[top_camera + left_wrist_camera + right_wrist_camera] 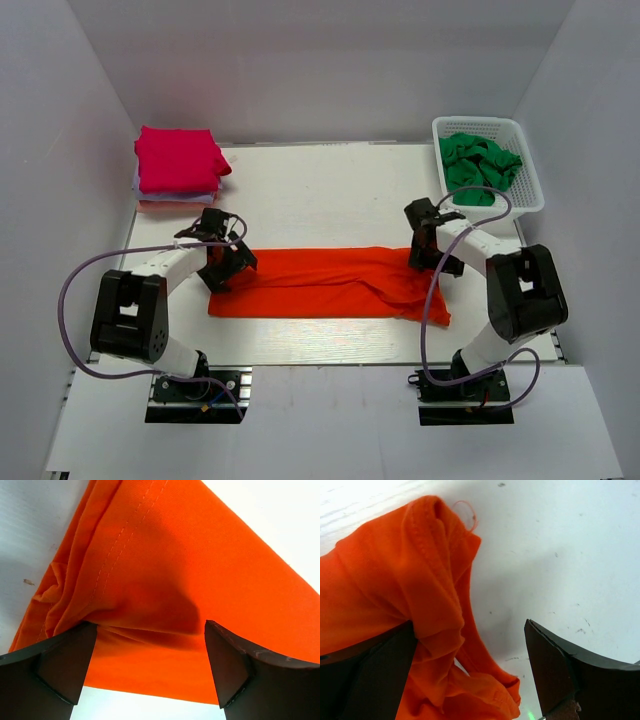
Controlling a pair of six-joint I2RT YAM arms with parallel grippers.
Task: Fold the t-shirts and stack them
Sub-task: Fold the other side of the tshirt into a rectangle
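Note:
A bright orange-red t-shirt [330,283] lies across the table's middle, folded into a long strip. My left gripper [228,262] hovers over the strip's left end. In the left wrist view its jaws [150,665] stand wide open, and the orange cloth [165,570] lies beneath them with a small crease between the fingers [65,665]. My right gripper [428,250] is at the rumpled right end. It is open [470,670], with bunched orange fabric [410,580] against its left finger [375,675] and bare table by the right finger. Nothing is gripped.
A stack of folded t-shirts [178,165] sits at the back left, magenta on top of paler ones. A white basket [530,180] at the back right holds a crumpled green t-shirt [480,165]. White walls enclose the table [320,190].

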